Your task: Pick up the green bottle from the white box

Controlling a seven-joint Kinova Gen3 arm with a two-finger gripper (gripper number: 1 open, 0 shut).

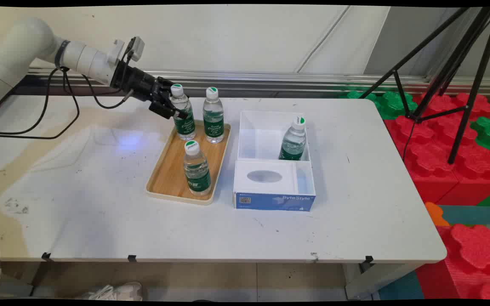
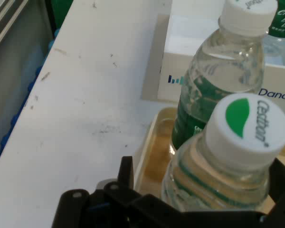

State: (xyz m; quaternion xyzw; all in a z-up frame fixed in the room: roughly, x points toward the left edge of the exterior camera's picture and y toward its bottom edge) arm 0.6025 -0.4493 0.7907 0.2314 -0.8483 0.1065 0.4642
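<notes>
My gripper (image 1: pixel 172 109) reaches in from the left and is open around the upper body of a clear water bottle (image 1: pixel 183 119) with a white-and-green cap. That bottle stands at the back left corner of a wooden tray (image 1: pixel 169 174). In the hand view that bottle (image 2: pixel 237 152) fills the gap between my fingers (image 2: pixel 127 173). A second bottle (image 1: pixel 213 117) stands just to its right on the tray, and it shows behind the first one as the second bottle (image 2: pixel 218 76) in the hand view. A third bottle (image 1: pixel 196 169) stands at the tray's front.
Right of the tray sits a white open box (image 1: pixel 274 201) with a blue front, and another water bottle (image 1: pixel 293 141) leans in its back compartment. A black tripod (image 1: pixel 462 85) and red and green foam blocks (image 1: pixel 449 144) stand beyond the table's right edge.
</notes>
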